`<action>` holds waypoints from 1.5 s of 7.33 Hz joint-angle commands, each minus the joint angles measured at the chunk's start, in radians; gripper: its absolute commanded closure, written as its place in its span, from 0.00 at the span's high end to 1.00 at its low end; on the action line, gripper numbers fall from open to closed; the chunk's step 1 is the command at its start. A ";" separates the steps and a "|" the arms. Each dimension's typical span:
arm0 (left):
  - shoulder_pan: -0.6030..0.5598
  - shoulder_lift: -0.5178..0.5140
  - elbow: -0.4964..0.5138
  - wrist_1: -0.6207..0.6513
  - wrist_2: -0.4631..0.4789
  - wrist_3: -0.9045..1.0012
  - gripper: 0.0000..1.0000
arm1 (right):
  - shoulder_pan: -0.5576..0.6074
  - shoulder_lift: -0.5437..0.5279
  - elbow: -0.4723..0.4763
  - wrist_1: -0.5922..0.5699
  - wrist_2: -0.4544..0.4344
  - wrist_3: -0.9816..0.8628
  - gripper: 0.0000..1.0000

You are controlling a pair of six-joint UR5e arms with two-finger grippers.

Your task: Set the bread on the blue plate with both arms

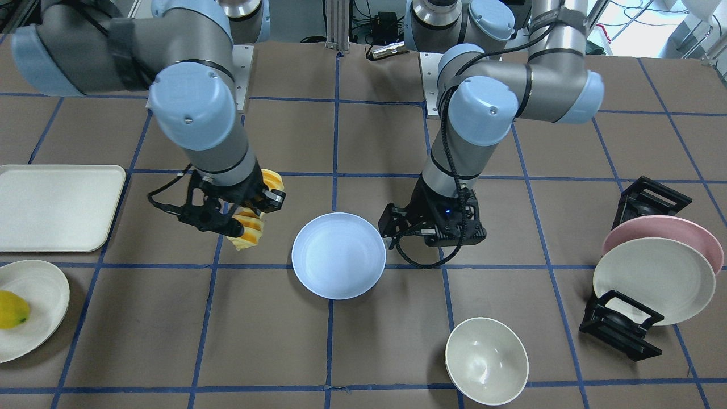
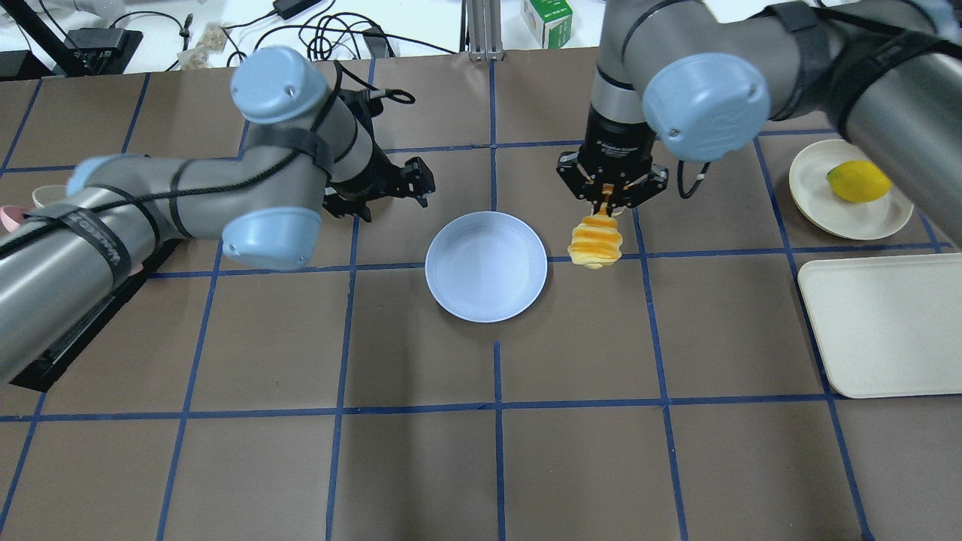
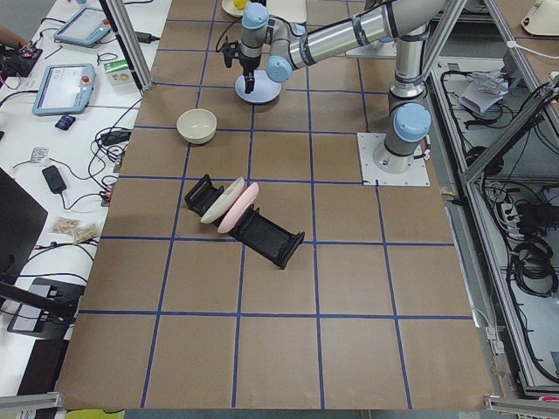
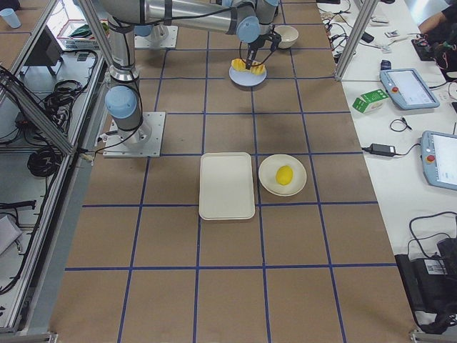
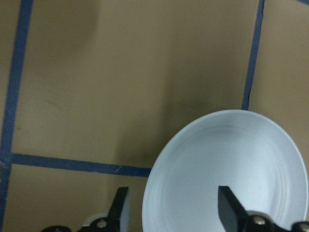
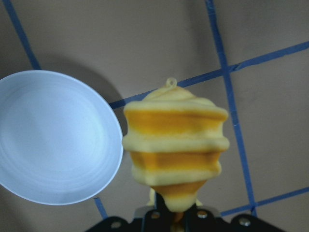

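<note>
Partly bread (image 1: 250, 232) behind R pincer (image 1: 247, 212)

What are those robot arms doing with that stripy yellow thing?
That is the bread. The right gripper is shut on the middle of it, so it hangs down just beside the blue plate, not on it yet. The plate has nothing on it. The left gripper is open and holds nothing, near the plate's other side. The job is to put the bread on that plate using both arms.
</note>
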 commanded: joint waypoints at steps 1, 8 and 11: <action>0.040 0.090 0.228 -0.477 0.120 0.233 1.00 | 0.120 0.096 0.001 -0.159 0.001 0.027 0.00; 0.046 0.201 0.222 -0.539 0.125 0.294 1.00 | 0.226 0.247 0.045 -0.350 0.001 -0.001 0.00; 0.046 0.203 0.184 -0.505 0.123 0.297 1.00 | 0.224 0.247 0.065 -0.379 0.001 0.010 0.84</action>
